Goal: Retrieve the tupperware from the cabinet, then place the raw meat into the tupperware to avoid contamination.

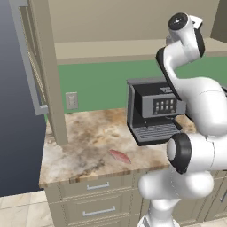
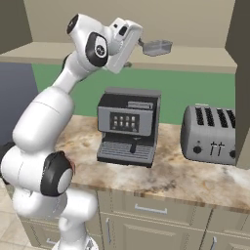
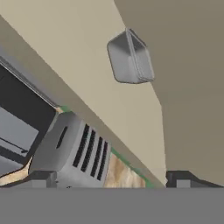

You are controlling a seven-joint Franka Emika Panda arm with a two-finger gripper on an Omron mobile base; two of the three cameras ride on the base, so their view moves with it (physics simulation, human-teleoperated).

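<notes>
Cabinet (image 2: 195, 53) shelf: tupperware (image 2: 157, 47) upright, long axis toward pincer (image 2: 140, 44); pincer open.

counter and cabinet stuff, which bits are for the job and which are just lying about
For the job:
tupperware on the cabinet shelf
raw meat on the counter
gripper, open

Just lying about:
coffee machine
toaster

arm (image 2: 44, 122): glossy white rounded links | joints: dark grey-black caps and bands | hand: white boxy block | finger tips (image 3: 42, 178): small, dark
</notes>
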